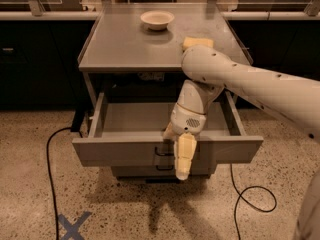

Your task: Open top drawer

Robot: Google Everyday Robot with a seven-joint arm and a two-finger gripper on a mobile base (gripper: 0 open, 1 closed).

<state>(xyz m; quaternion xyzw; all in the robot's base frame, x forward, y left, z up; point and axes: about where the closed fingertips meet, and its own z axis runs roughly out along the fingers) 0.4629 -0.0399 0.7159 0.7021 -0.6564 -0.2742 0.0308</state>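
Observation:
The top drawer (125, 151) is a wide grey metal drawer under the grey cabinet top (130, 44). It stands pulled far out, and its inside looks bare. A small dark wire handle (164, 151) sits at the centre of its flat front. My gripper (177, 156) hangs down over the front edge of the drawer at that handle. One cream finger (185, 156) lies in front of the drawer face, just right of the handle. The other finger is hidden behind the front panel.
A white bowl (157, 19) and a yellow sponge (197, 43) lie on the cabinet top. A narrower drawer (145, 171) shows below the open one. Black cables (50, 154) trail on the speckled floor at left and at right (250, 199). A blue tape cross (74, 226) marks the floor.

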